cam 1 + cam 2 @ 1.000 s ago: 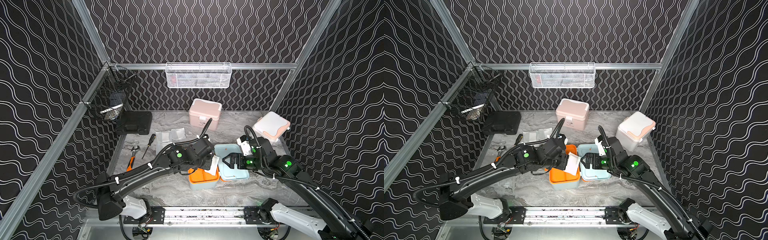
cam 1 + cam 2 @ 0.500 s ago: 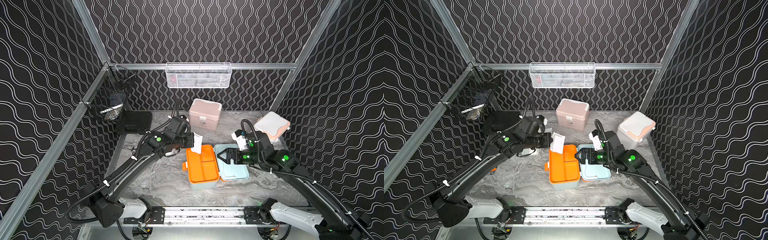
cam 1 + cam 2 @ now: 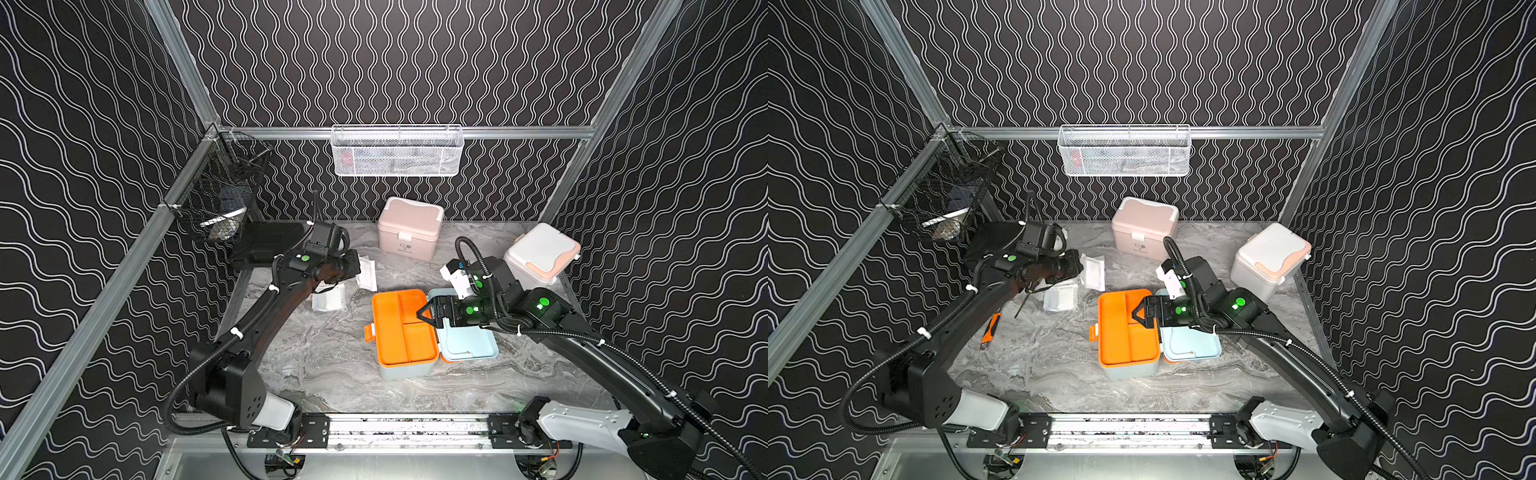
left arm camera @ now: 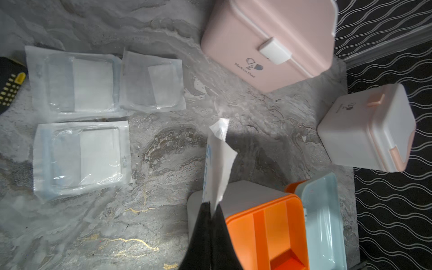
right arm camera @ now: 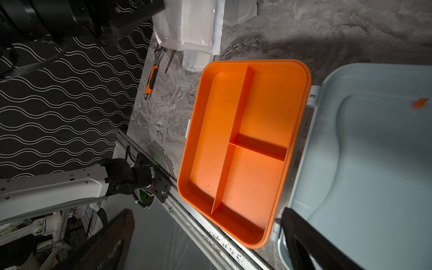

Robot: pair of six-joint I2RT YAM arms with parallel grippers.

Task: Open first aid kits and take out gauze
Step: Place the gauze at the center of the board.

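Left gripper [image 4: 211,207] is pinching a gauze packet [image 4: 219,161] by its lower edge, fingers pressed tight, and the packet stands up off the tips above the bare marble table [image 4: 163,46]. Three more gauze packets [image 4: 81,159] lie flat at the left of the left wrist view, close together.

The pink kit [image 3: 409,232] sits at the back centre with its lid shut. The white kit [image 3: 540,257] is shut too, at the right. The blue-grey kit [image 3: 399,372] lies open at mid-frame, its orange tray [image 3: 401,328] bare and its lid [image 3: 465,345] folded out to the right.

Right gripper [image 3: 430,314] hovers over the tray's right edge, fingers spread wide, nothing between them.

In both top views the left arm covers part of the laid packets and the black hard case [image 3: 270,245] behind it. A wrench [image 3: 990,328] and a screwdriver [image 3: 1021,305] lie at the table's left edge.

A second ago the left gripper was high over the tray with this packet. Now it has swung back and left, near the pile. The right gripper shows the same wide spread as before.
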